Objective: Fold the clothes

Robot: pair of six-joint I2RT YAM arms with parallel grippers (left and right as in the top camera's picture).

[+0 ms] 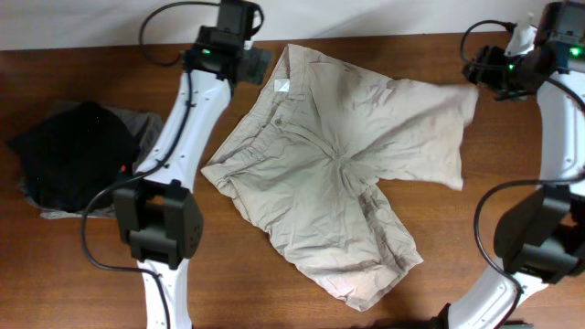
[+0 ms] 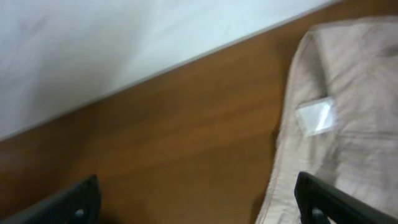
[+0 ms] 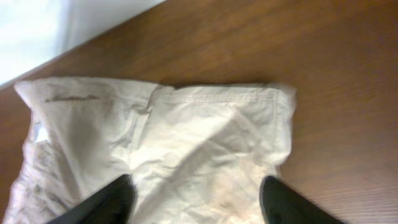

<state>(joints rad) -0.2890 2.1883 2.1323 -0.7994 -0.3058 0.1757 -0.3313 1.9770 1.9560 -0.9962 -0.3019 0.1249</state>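
Shorts (image 1: 338, 174) are lying spread flat in the middle of the desk (image 1: 439, 274), with the waistband (image 1: 247, 114) slanting along the far-left side, one leg pointing to the right edge and the other to the near edge. The left gripper (image 1: 256, 66) is hovering open and empty just beside the waistband's far corner, while the right gripper (image 1: 480, 80) is hanging open and empty over the right-pointing leg's hem. A dark clothes pile (image 1: 69, 155) is sitting at the left edge.

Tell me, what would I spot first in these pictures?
The big beige shorts, spread out in the middle of the brown table. Next, a dark pile of clothes at the table's left edge, and the left gripper and right gripper, both open, by the shorts' far corners.
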